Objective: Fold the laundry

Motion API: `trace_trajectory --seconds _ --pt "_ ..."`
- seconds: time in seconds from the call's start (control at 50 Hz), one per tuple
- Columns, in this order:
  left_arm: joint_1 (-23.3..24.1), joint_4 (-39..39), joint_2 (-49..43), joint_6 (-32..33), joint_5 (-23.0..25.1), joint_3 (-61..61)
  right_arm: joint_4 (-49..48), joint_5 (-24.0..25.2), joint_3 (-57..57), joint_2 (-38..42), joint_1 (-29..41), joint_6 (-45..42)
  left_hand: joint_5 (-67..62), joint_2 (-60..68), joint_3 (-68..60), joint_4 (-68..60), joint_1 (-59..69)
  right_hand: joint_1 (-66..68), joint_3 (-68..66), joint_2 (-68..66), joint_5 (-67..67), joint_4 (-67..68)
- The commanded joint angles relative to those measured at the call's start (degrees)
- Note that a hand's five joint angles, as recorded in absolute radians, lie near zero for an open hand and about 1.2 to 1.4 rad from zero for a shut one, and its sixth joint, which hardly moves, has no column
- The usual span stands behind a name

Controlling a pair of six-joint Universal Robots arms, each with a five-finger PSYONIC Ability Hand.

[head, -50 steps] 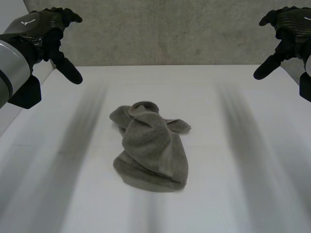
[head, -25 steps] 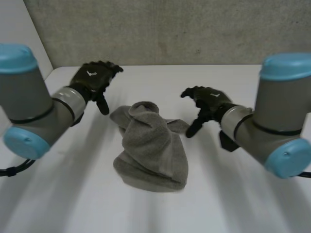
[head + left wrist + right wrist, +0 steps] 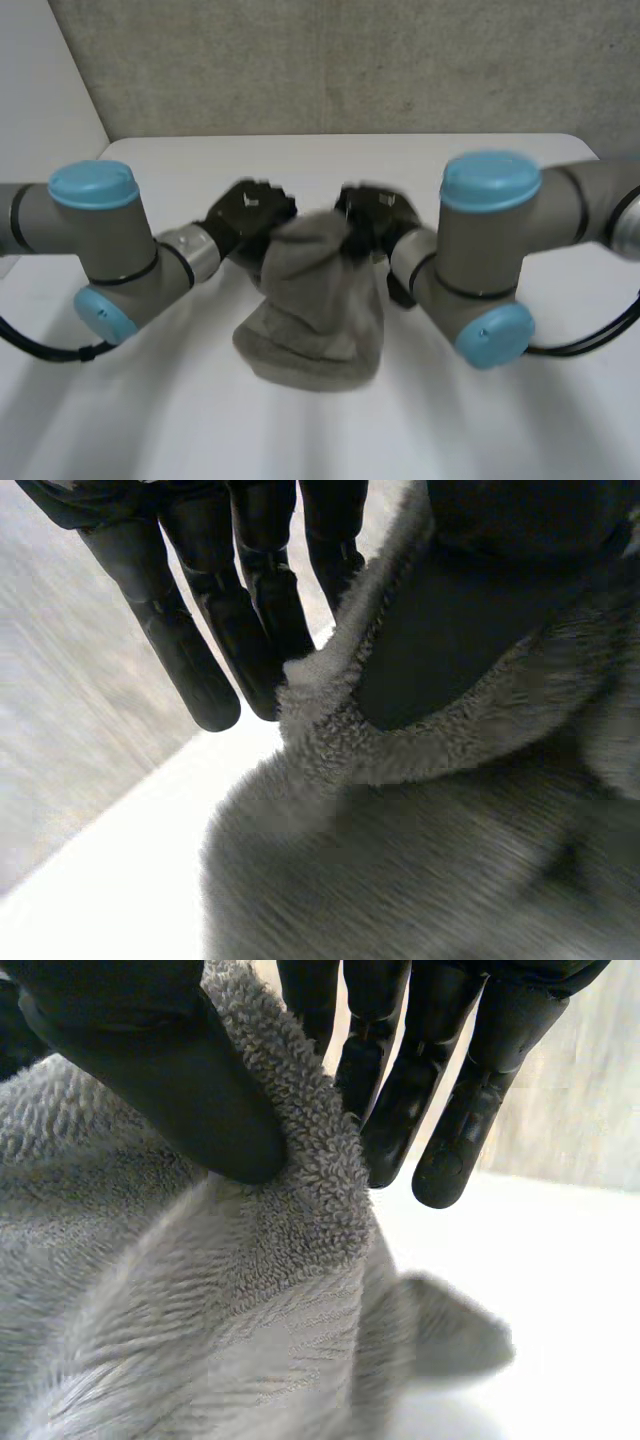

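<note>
Towel (image 3: 315, 310), grey terry, sits crumpled on the white table (image 3: 150, 420). The left hand (image 3: 245, 215) and right hand (image 3: 375, 215) each pinch its far edge between thumb and fingers.

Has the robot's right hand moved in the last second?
Yes. From above the far right corner of the table, the right hand came down and inward to pinch the far edge of the towel.

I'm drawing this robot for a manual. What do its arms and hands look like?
The left arm and right arm are thick grey tubes with round light-blue caps at the joints and silvery cuffs at the wrists. The left hand and right hand are black, with segmented fingers, rounded at the tips, and a broad thumb.
</note>
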State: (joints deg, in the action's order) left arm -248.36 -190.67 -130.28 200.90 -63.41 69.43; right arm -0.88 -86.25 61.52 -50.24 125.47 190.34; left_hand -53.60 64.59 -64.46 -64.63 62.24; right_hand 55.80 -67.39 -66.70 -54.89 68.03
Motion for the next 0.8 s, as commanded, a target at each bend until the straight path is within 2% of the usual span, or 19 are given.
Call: trace_trajectory --seconds 0.02,0.04,0.06,0.08,0.1,0.14,0.16,0.2,0.28,0.32,0.38,0.48,0.54,0.6,0.64,0.66,0.68,0.72,0.8 --pt "0.8 -8.7 6.4 -1.8 -16.8 -6.4 -9.9 -1.1 -7.6 -6.5 -0.1 -29.2 -16.4 15.4 -15.5 -15.4 17.8 24.2 -12.6 -13.3 -15.1 12.0" --pt "1.1 -10.5 8.3 -3.7 -21.7 -6.8 -13.4 -1.4 -8.2 -7.9 0.3 -35.4 -16.4 15.4 -15.5 -15.4 17.8 24.2 -12.6 -13.3 -15.1 12.0" --pt "2.0 -11.6 10.5 -6.0 -25.5 -6.8 -13.4 -1.4 -8.2 -7.9 0.3 -35.5 -16.4 15.4 -15.5 -15.4 17.8 24.2 -12.6 -13.3 -15.1 12.0" --pt "2.0 -11.6 10.5 -6.0 -25.5 -6.8 -16.9 -1.6 -8.1 -9.2 0.7 -40.2 -16.4 15.4 -15.5 -15.4 17.8 24.2 -12.6 -13.3 -15.1 12.0" --pt "2.9 -12.1 12.8 -8.5 -27.7 -6.2 -17.0 -1.6 -8.1 -9.3 0.7 -40.2 -16.4 15.4 -15.5 -15.4 17.8 24.2 -12.6 -13.3 -15.1 12.0" --pt "3.7 -12.0 14.9 -10.9 -28.3 -5.0 -21.2 -1.7 -6.3 -11.1 1.8 -45.5 -16.4 15.4 -15.5 -15.4 17.8 24.2 -12.6 -13.3 -15.1 12.0" --pt "3.8 -12.0 14.9 -10.9 -28.3 -5.0 -21.9 -1.5 -4.5 -12.0 2.0 -45.7 -16.4 15.4 -15.5 -15.4 17.8 24.2 -12.6 -13.3 -15.1 12.0" --pt "4.9 -10.9 18.9 -13.8 -28.3 2.9 -21.8 -1.3 -2.5 -12.7 1.9 -45.7 -16.4 15.4 -15.5 -15.4 17.8 24.2 -12.6 -13.3 -15.1 12.0" --pt "6.1 -10.4 22.6 -13.5 -28.2 12.0 -21.4 -1.1 2.6 -14.2 1.5 -45.9 -16.4 15.4 -15.5 -15.4 17.8 24.2 -12.6 -13.3 -15.1 12.0" --pt "7.4 -10.2 24.9 -13.5 -28.1 20.4 -18.2 -1.2 7.9 -14.5 1.4 -46.7 -16.4 15.4 -15.5 -15.4 17.8 24.2 -12.6 -13.3 -15.1 12.0" --pt "7.9 -10.1 25.4 -13.4 -28.2 24.3 -14.6 -1.2 10.4 -14.2 1.4 -47.2 -16.4 15.4 -15.5 -15.4 17.8 24.2 -12.6 -13.3 -15.1 12.0" --pt "11.2 -6.7 25.3 -12.8 -28.3 35.4 4.6 -1.7 19.1 -12.9 1.3 -48.0 -16.4 15.4 -15.5 -15.4 17.8 24.2 -12.6 -13.3 -15.1 12.0" --pt "11.5 -5.0 25.2 -12.5 -28.3 36.8 9.7 -1.3 22.2 -13.0 0.7 -47.5 -16.4 15.4 -15.5 -15.4 17.8 24.2 -12.6 -13.3 -15.1 12.0" --pt "11.8 -0.4 25.0 -11.8 -28.3 37.7 9.6 -1.3 23.8 -13.4 -0.1 -47.3 -15.1 14.1 -14.2 -14.0 16.4 24.2 -12.6 -13.3 -15.1 12.0" --pt "11.7 3.3 25.4 -11.7 -28.1 37.3 7.7 -0.9 27.1 -13.7 -3.0 -46.8 18.1 -19.1 18.9 19.1 -16.7 24.2 -12.6 -13.3 -15.1 12.0" --pt "11.7 3.3 25.4 -11.7 -28.1 37.3 7.7 -0.9 27.1 -13.7 -3.0 -46.8 18.2 -19.2 19.1 19.3 -16.9 24.2 -12.6 -13.3 -15.1 12.0" --pt "11.5 4.3 25.8 -11.6 -28.2 36.8 6.2 -0.7 28.5 -14.0 -4.3 -46.7 28.6 -29.5 29.4 29.6 -27.2 24.2 -12.6 -13.3 -15.1 12.0" --pt "11.7 4.5 26.1 -11.6 -28.3 35.8 4.5 -0.6 29.6 -14.6 -5.5 -46.7 33.2 -34.1 34.0 34.2 -31.8 24.2 -12.6 -13.3 -15.1 12.0" --pt "11.2 4.6 29.2 -11.6 -28.0 32.5 0.0 -0.5 33.5 -16.4 -7.9 -46.7 33.2 -34.2 34.1 34.2 -31.8 24.2 -12.6 -13.3 -15.1 12.0"
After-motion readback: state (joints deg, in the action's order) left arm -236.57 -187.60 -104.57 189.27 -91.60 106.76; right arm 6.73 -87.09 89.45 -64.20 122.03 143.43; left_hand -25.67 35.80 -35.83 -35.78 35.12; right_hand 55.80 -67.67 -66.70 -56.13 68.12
